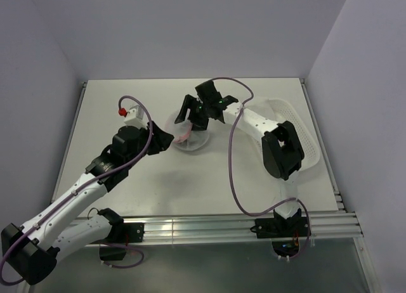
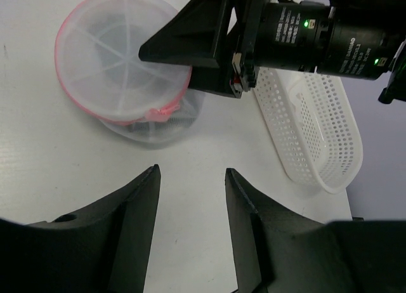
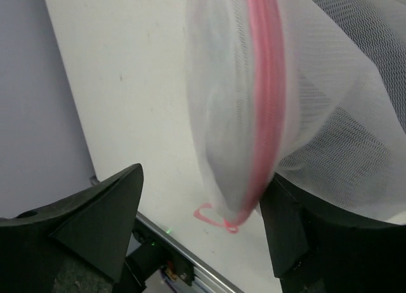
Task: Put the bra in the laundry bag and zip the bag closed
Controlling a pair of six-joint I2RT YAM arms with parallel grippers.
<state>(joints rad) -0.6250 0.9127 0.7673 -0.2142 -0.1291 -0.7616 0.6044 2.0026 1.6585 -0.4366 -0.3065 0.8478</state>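
While right gripper (image 3: 203,176) straddles its rim, laundry bag (image 2: 120,71) sits mid-table.

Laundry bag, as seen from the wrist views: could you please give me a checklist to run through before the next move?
1. Bra inside the laundry bag: cannot tell. Only a dim grey shape shows through the mesh.
2. Pink zipper shut all the way round: cannot tell. Only part of the rim shows.
3. Right gripper placed at the rim: ok. The zipper edge stands between its open fingers, not clamped.
4. Left gripper free: ok. It is open, empty and short of the bag.
5. Basket out of the way: ok. It lies apart from the bag, on the far side of the right gripper.
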